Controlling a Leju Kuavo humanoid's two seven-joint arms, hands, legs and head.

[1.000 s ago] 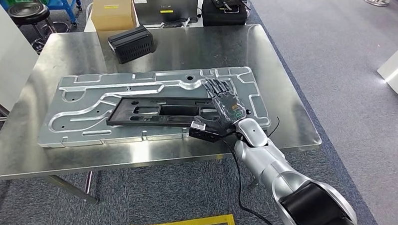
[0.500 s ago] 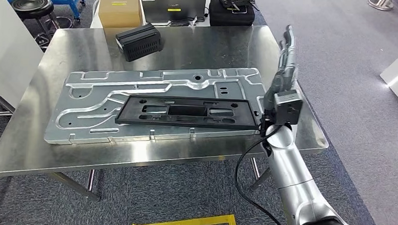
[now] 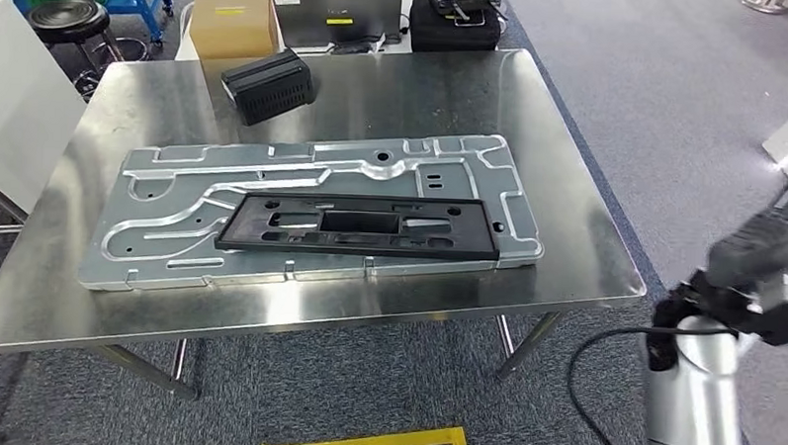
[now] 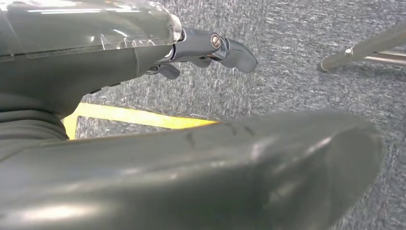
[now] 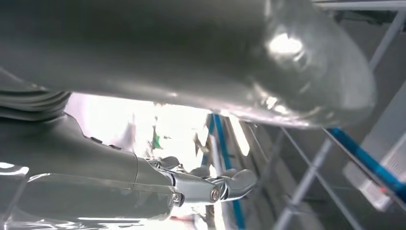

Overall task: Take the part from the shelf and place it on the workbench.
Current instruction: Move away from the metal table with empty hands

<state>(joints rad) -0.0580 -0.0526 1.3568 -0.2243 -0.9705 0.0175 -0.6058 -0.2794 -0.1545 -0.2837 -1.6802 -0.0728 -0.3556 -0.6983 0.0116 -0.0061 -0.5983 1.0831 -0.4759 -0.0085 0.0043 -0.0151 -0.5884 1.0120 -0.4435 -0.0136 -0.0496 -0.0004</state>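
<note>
Near: yellow tape line (image 3: 367,443) on grey carpet; right hand (image 3: 766,235) off the table's right edge, over open floor, empty, fingers apart; left hand (image 4: 210,48) over carpet, holding nothing, fingers apart from the thumb; brushed steel workbench (image 3: 579,189), rounded corners, bare margins; long black plastic frame part (image 3: 355,224) flat on ribbed aluminium plate (image 3: 173,200); beyond, black slotted box (image 3: 266,84); farthest, cardboard carton (image 3: 231,17).
</note>
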